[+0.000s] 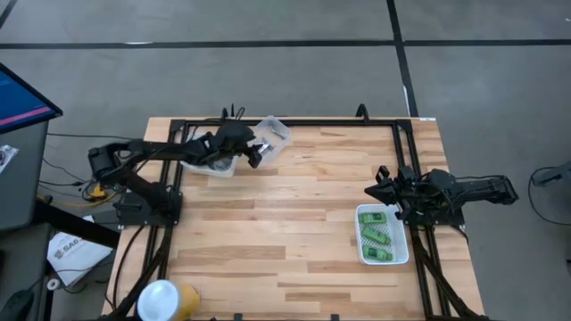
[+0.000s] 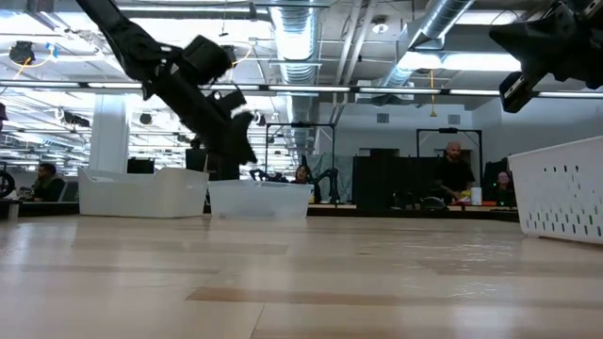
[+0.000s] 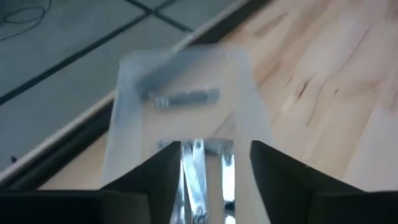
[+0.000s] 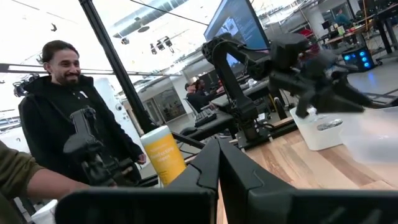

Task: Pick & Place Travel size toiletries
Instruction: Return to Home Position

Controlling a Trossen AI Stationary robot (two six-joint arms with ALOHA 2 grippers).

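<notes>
Three bright green bottles (image 1: pixel 381 234) lie in the white mesh basket (image 1: pixel 360 234) near the table's right edge. Silver grooming tools (image 3: pixel 200 177) lie on the floor of a clear plastic tub (image 1: pixel 275 132) at the far edge, and another silver tool (image 3: pixel 186 98) lies farther in. My left gripper (image 3: pixel 211 149) hangs open just above this tub (image 2: pixel 259 198), its fingers either side of the tools and touching nothing. A second tub (image 1: pixel 214 166) beside it holds something dark (image 4: pixel 329 124). My right gripper (image 1: pixel 376 186) is shut and raised beyond the basket's far end (image 2: pixel 565 188).
A yellow cylinder with a white lid (image 1: pixel 166 301) stands at the table's near left corner. The middle of the wooden table (image 1: pixel 285 223) is bare. A black frame runs along the table's edges (image 1: pixel 312 123). People (image 4: pixel 62 124) stand in the room beyond the table.
</notes>
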